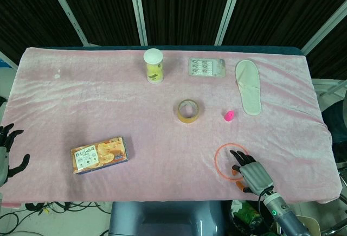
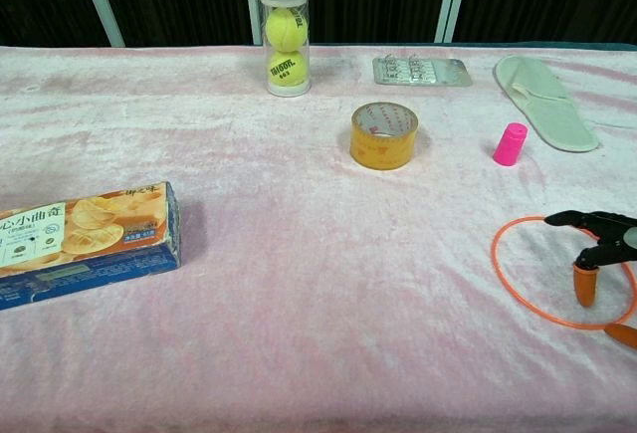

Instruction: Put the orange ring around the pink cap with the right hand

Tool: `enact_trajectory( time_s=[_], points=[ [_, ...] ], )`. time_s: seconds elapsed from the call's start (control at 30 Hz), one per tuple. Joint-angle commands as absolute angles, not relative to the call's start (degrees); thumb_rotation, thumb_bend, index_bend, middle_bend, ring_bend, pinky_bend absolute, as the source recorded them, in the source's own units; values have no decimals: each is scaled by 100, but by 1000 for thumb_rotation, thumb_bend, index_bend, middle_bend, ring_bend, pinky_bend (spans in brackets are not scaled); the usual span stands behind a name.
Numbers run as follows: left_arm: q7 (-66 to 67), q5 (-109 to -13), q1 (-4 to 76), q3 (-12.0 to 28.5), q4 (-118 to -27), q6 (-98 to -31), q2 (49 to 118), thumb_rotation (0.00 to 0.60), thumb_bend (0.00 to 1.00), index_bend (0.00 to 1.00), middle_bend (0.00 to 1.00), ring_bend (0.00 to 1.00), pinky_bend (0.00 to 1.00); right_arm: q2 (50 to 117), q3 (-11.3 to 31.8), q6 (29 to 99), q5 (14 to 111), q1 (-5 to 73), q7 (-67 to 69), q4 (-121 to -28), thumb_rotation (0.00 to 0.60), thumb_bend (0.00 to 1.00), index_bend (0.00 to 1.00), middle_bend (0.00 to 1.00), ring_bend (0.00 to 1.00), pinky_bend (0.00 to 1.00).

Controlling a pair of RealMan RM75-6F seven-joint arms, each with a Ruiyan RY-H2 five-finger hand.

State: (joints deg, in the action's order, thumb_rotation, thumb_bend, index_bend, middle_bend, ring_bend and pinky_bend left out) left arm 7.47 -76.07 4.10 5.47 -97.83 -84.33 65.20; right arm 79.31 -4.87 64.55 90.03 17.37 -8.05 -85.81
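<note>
On the pink-clothed desk (image 1: 108, 100), left to right:
Left hand (image 1: 8, 152): at desk edge, fingers apart, holding nothing.
Small pink cylindrical cap (image 2: 510, 143): upright, well apart from ring.
Thin orange plastic ring (image 2: 518, 284): flat on cloth.
Right hand (image 1: 252, 173): fingers spread, fingertips inside ring, gripping nothing.

A thin orange wire-like ring (image 1: 231, 160) (image 2: 562, 272) is lying flat on the pink cloth near the front right of the table, its hoop unbroken where it is showing, with its right side passing under dark fingers. A small bright pink cylindrical plastic cap (image 1: 230, 116) (image 2: 510, 143) is standing upright farther back, well apart from the ring and not inside it, and is casting a small shadow on the cloth.
</note>
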Motion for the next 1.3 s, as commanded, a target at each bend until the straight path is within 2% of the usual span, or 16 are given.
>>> enact_trajectory(
  time_s=[0.03, 1.3],
  points=[
    [748, -7609, 410, 545, -9783, -8433, 6520, 600, 339, 199, 66, 0, 0, 7926, -485, 6461, 9000, 1737, -813, -8589, 600, 277, 504, 0, 57, 160],
    [766, -7604, 415, 547, -9787, -8430, 6528, 600, 339, 199, 65, 0, 0, 8047, -484, 6288, 8858, 1797, -769, -8410, 600, 295, 547, 0, 57, 160]
  ],
)
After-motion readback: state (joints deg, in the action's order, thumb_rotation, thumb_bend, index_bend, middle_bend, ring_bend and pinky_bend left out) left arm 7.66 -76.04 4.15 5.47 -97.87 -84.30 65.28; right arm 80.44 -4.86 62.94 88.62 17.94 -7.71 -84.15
